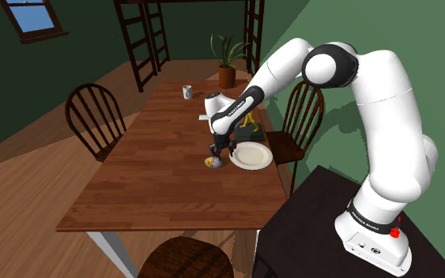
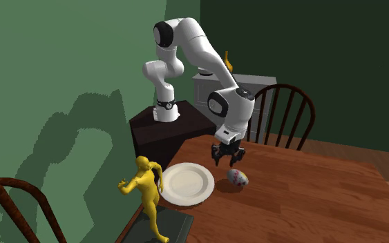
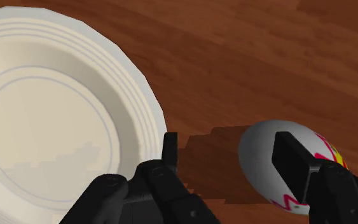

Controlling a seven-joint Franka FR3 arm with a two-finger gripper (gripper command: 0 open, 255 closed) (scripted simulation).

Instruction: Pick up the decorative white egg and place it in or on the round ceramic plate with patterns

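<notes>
Egg (image 3: pixel 260 167) lies on the surface (image 3: pixel 247 57) just beside the plate (image 3: pixel 56 127), in line with one finger of my hand (image 2: pixel 226 161), whose fingers stand apart. I'd shift sideways to straddle it before descending, then close gently, since it may roll.

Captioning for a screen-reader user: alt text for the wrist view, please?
An open black gripper hangs over a brown wooden table, one finger in front of a white egg with pink and yellow markings. A cream plate lies empty beside the other finger.
</notes>
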